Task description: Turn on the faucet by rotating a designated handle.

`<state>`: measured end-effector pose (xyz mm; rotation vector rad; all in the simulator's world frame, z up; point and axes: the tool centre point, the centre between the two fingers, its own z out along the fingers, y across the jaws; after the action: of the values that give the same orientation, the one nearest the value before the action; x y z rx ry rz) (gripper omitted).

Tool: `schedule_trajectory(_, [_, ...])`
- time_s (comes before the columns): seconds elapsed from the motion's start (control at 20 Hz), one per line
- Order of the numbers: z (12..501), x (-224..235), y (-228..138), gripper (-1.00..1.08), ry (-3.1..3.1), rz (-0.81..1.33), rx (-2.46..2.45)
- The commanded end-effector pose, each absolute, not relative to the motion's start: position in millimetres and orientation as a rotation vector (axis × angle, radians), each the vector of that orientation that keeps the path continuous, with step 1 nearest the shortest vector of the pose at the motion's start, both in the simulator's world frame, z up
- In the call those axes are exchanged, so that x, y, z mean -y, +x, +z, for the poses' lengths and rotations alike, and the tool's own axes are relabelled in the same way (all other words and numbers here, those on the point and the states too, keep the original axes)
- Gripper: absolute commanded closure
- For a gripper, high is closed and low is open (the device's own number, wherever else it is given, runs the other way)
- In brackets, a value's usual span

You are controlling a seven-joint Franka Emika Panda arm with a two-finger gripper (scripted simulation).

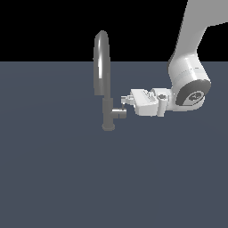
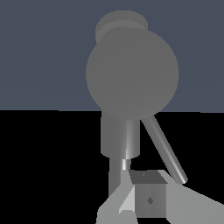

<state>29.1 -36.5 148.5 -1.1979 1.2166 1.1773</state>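
Note:
The faucet (image 1: pixel 102 75) is a tall grey metal tap with a narrow arched spout on a slim post (image 1: pixel 107 116). Its handle (image 1: pixel 119 113) is a short horizontal stub sticking out toward the exterior view's right. In the wrist view I look at the stub's round end face (image 2: pixel 131 72), and a thin rod lever (image 2: pixel 164 151) slants away from it. My gripper (image 1: pixel 123 101) sits just above the stub, level with the post. Its fingertips (image 2: pixel 148 199) are together with nothing between them, close beside the lever's tip.
The faucet stands on a plain dark blue-grey floor (image 1: pixel 53 169). My white arm (image 1: pixel 189 75) comes down from the exterior view's upper right.

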Motion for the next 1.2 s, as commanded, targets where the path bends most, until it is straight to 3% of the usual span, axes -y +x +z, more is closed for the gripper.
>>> schedule_trajectory(0.0, [145,36,20,1.08,-1.193,1.192,-1.219])
schedule_trajectory(0.5, [127,36,-9,1.08,-1.193,1.192,-1.219])
schedule_trajectory(0.6, [138,36,1,1.08,-1.204,1.173,-1.207])
schedule_trajectory(0.9, [99,35,-23,1.08,-1.194,1.191,-1.218])
schedule_trajectory(1.0, [121,36,-11,1.08,-1.211,1.169,-1.192])
schedule_trajectory(1.15, [101,36,-15,1.08,-1.205,1.177,-1.202])
